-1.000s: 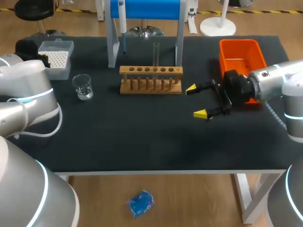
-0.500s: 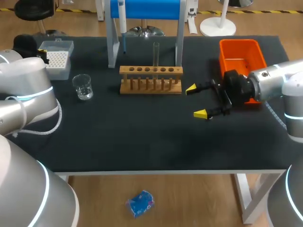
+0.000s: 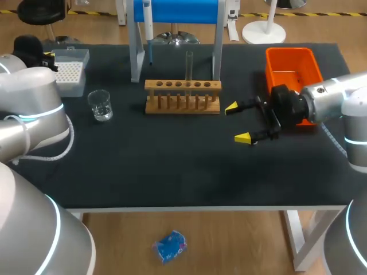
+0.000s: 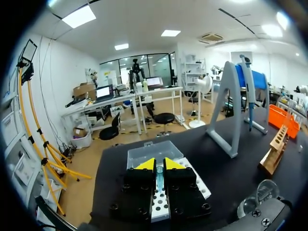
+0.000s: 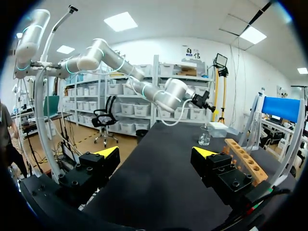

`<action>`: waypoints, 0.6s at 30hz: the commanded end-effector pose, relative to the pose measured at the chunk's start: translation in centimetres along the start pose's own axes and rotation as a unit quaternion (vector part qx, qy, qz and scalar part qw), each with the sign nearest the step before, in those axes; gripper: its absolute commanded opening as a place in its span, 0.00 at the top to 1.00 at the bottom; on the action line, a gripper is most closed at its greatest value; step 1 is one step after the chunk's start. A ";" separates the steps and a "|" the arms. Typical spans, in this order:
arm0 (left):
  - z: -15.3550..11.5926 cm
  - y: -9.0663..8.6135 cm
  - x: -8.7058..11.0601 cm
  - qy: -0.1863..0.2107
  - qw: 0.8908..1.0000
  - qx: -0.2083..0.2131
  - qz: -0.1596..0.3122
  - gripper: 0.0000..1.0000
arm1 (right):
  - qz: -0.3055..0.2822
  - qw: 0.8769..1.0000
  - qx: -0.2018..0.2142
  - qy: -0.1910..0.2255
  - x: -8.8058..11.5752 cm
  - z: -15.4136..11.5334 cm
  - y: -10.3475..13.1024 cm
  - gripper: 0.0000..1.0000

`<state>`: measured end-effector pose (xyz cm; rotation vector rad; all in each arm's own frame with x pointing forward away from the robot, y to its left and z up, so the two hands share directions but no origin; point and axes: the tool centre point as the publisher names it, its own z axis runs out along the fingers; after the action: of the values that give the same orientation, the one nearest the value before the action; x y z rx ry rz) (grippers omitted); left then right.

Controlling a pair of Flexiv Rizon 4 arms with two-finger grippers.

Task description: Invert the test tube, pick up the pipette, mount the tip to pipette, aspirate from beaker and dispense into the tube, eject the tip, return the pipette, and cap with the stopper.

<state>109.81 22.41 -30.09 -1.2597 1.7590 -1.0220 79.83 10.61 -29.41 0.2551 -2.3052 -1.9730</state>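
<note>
The left gripper [image 4: 159, 163] is at the far left corner of the counter [image 3: 172, 166], over the tip box [image 4: 156, 150]. Its fingers are drawn narrow. A thin bluish piece [image 4: 159, 177] fills the small gap between them and seems to touch both. This piece is a pipette tip. Under the fingers lies the white grid of the box with its dark holes, and ahead of them is its clear lid.

The pipette [image 3: 148, 26] hangs on the blue stand [image 3: 178, 11] at the back of the counter, well apart from both grippers. The glass beaker [image 3: 101, 106] stands just in front of the tip box, between the box and the wooden rack [image 3: 182, 96]. The test tube [image 3: 188, 66] stands upright in one of the rack's middle holes.

The right gripper [image 3: 238, 122] is just beside the right end of the rack and does not touch it. Its fingers are spread wide and hold nothing. In the right wrist view only bare counter lies between them, with the rack ahead at one side. Behind this gripper stands the orange bin [image 3: 292, 66], close to the arm.
</note>
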 end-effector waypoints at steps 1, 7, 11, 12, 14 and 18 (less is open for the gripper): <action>-1.1 -1.0 0.2 0.001 1.000 0.001 -0.009 1.00 | -0.001 1.000 0.000 -0.001 0.1 0.0 0.0 0.00; -1.7 -2.0 0.1 -0.001 1.000 0.004 -0.003 1.00 | -0.001 1.000 0.000 -0.001 0.1 0.0 0.0 0.00; -2.5 -2.4 0.7 0.009 1.000 -0.002 0.006 1.00 | -0.001 1.000 0.000 -0.001 0.1 0.0 0.0 0.00; -2.9 -2.6 0.9 0.014 1.000 -0.004 0.008 1.00 | -0.001 1.000 0.000 -0.001 0.1 0.0 0.0 0.00; -3.8 -3.2 1.5 0.028 1.000 -0.005 0.013 1.00 | -0.001 1.000 0.000 -0.001 0.1 0.0 0.0 0.00; -6.5 -5.3 3.1 0.062 0.998 -0.002 0.033 1.00 | -0.001 1.000 0.000 -0.001 0.1 0.0 0.0 0.00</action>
<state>107.89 19.15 -25.48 -1.1620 1.8136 -1.0747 79.83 10.61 -29.42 0.2551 -2.3053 -1.9730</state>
